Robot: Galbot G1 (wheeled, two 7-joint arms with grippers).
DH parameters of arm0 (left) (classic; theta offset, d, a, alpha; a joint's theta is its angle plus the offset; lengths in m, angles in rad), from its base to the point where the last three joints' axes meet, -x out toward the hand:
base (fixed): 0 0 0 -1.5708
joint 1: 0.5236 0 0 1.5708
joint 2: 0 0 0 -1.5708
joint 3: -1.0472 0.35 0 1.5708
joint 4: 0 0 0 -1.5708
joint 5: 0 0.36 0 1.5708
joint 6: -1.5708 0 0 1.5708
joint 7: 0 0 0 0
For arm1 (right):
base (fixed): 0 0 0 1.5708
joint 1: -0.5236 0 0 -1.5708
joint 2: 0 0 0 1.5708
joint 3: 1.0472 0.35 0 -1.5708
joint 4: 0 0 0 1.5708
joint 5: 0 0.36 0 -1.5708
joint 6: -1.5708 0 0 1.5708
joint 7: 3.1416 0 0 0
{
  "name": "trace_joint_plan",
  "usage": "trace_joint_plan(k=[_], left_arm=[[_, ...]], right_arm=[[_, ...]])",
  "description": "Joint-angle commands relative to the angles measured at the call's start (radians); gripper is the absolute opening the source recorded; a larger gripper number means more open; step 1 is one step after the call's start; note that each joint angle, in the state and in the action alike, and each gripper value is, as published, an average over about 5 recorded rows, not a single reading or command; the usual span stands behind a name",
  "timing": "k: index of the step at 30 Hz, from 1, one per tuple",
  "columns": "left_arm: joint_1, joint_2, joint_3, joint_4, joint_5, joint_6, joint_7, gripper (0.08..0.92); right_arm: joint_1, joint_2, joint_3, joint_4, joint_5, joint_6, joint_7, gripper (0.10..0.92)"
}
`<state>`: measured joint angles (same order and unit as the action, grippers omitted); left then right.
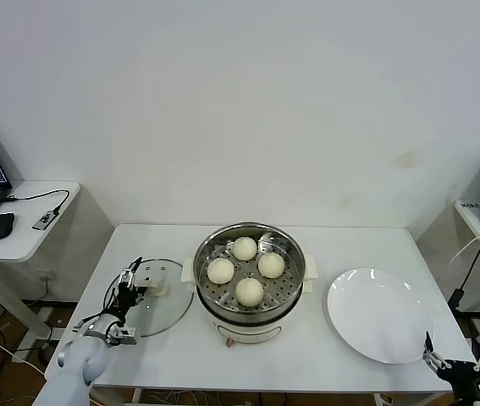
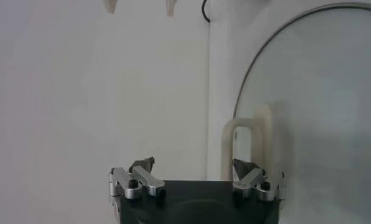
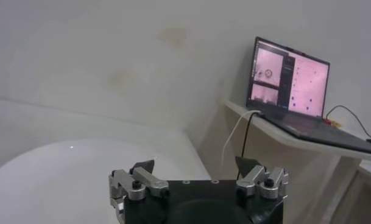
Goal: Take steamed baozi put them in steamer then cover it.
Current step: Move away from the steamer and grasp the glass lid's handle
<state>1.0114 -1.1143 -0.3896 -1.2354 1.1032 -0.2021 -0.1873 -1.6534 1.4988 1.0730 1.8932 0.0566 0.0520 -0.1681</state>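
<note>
Several pale baozi (image 1: 249, 291) lie on the perforated tray inside the steel steamer (image 1: 295, 256) at the table's centre. The steamer stands uncovered. The glass cover (image 1: 168, 311) lies flat on the table to its left, cream handle (image 1: 157, 290) up. My left gripper (image 1: 129, 282) hovers open at the cover's left side, a little short of the handle. In the left wrist view the handle (image 2: 247, 141) stands just beyond one fingertip of the open left gripper (image 2: 194, 165), with the cover's glass (image 2: 313, 91) beside it. My right gripper (image 1: 451, 362) waits open off the table's front right corner.
An empty white plate (image 1: 379, 317) lies right of the steamer and shows in the right wrist view (image 3: 63, 176) ahead of the right gripper (image 3: 194, 164). Side desks carry a laptop (image 3: 289, 82) at the right and a mouse (image 1: 0, 225) at the left.
</note>
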Motion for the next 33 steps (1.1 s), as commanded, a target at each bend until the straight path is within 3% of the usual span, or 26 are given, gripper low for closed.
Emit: trace_joint_plan(k=[1,5,18,25,33], left_arm=[[-0.034,-0.003,0.003,0.057,0.000,-0.001,-0.002,0.822],[-0.038,-0.007,0.007,0.071,0.000,-0.003,0.001,0.756],[-0.008,-0.016,-0.019,0.060,-0.003,-0.034,-0.044,0.376],[0.120,0.027,-0.075,-0.151,-0.061,0.044,-0.029,0.185],[0.295,0.073,-0.174,-0.456,-0.154,0.264,0.030,0.154]], right_arm=[[0.002,0.001,-0.004,-0.008,-0.005,0.002,-0.001,0.823],[0.003,0.003,-0.010,-0.014,-0.012,0.003,-0.001,0.823],[0.003,-0.001,-0.037,-0.010,-0.019,0.007,-0.005,0.823],[0.010,-0.018,-0.070,0.004,-0.008,0.037,0.007,0.823],[0.009,-0.039,-0.105,0.016,-0.013,0.043,0.007,0.823]])
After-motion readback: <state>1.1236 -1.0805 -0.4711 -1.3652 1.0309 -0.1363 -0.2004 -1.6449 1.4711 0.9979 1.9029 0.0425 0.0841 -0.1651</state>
